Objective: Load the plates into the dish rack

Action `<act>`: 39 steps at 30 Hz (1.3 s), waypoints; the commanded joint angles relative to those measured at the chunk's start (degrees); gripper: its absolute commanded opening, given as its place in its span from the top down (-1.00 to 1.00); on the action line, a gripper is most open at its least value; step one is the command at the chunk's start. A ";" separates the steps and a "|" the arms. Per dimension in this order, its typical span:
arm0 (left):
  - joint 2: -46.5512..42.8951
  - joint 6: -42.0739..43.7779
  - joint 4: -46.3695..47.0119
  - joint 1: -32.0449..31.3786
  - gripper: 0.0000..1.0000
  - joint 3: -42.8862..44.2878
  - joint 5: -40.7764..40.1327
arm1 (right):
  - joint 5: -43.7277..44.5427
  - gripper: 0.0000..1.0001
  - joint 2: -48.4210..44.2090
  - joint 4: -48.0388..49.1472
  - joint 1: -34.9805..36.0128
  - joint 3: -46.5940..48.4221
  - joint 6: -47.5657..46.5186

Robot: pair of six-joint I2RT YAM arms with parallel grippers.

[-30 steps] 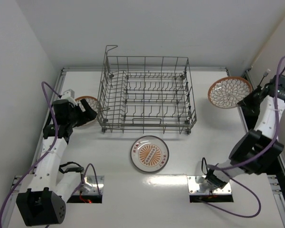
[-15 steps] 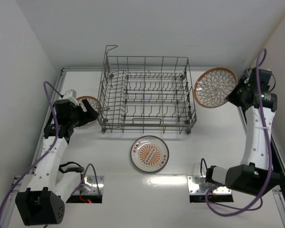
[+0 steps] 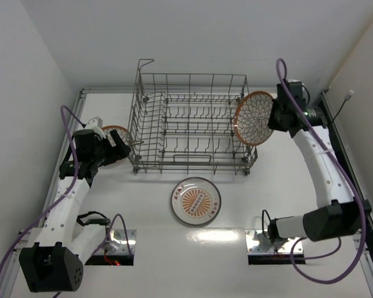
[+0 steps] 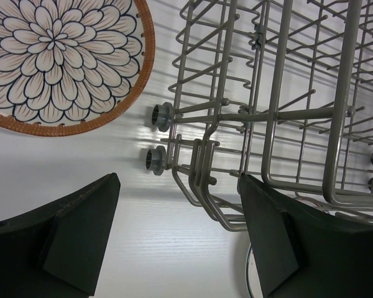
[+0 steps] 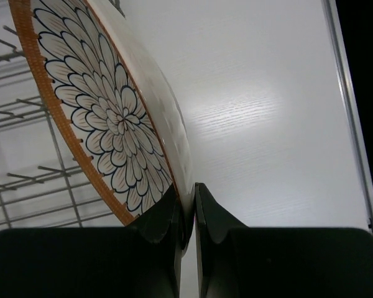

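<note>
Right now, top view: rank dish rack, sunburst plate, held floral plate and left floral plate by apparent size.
Dish rack
Sunburst plate and held floral plate: alike; the held one is raised, so unranked
Left floral plate: partly hidden, so unsure

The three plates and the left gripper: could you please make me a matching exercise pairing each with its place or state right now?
1 sunburst plate
2 left petal plate
3 right petal plate
4 left gripper

A open, holding nothing
B flat on the table, in front of the dish rack
C pinched on edge in the right gripper
D flat on the table, beside the dish rack's left end

Pairs: 1-B, 2-D, 3-C, 4-A
</note>
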 commanded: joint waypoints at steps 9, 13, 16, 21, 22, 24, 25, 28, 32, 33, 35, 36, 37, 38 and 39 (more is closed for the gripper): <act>0.44 -0.53 1.43 -0.46 -0.52 0.26 -0.31 | 22.57 1.00 11.28 0.73 13.73 12.15 -1.57; 0.44 -0.53 1.43 -0.46 -0.52 0.26 0.22 | 27.22 1.00 13.83 -0.50 16.30 13.12 -1.57; 0.44 -0.53 1.43 -0.46 -0.52 0.26 0.75 | 33.55 1.00 18.14 -4.54 17.79 17.34 -0.96; 0.44 -0.53 1.43 -0.46 -0.52 0.26 0.75 | 38.04 1.00 21.05 -6.66 18.32 21.65 -0.96; 0.97 -0.53 1.43 -0.46 -0.52 0.26 0.75 | 38.57 1.00 22.44 -7.35 18.32 22.87 -0.96; 0.97 -0.53 1.43 -0.46 -0.52 0.26 0.75 | 39.09 1.00 23.50 -8.85 18.84 24.28 -0.17; 0.97 -0.53 1.43 -0.46 -0.52 0.26 0.75 | 39.71 1.00 24.29 -9.38 18.85 25.42 0.44; 0.97 -0.53 1.43 -0.46 -0.52 0.26 0.75 | 40.33 1.00 24.30 -11.13 19.45 26.66 1.24; 0.97 -0.53 1.95 -0.46 -0.52 0.26 1.80 | 40.95 1.00 24.30 -12.45 20.08 28.86 1.77; 0.97 -0.53 1.96 -0.46 -0.52 0.26 1.80 | 40.95 1.00 25.26 -13.50 20.08 29.38 1.77; 0.97 -0.53 1.96 -0.46 -0.52 0.26 1.80 | 40.95 1.00 26.49 -14.91 21.13 31.32 2.30; 0.97 -0.53 1.96 -0.46 -0.52 0.26 1.80 | 40.95 1.00 27.19 -16.22 21.13 32.28 2.30; 0.97 -0.01 1.96 -0.46 -0.52 0.26 1.80 | 40.95 1.00 28.33 -16.76 21.74 32.29 2.91; 0.97 0.00 1.96 -0.46 -0.52 0.26 1.80 | 40.95 1.00 28.34 -16.76 22.44 32.29 3.43; 0.97 0.00 1.96 -0.46 -0.52 0.26 1.80 | 41.47 1.00 29.12 -17.46 22.45 32.29 3.44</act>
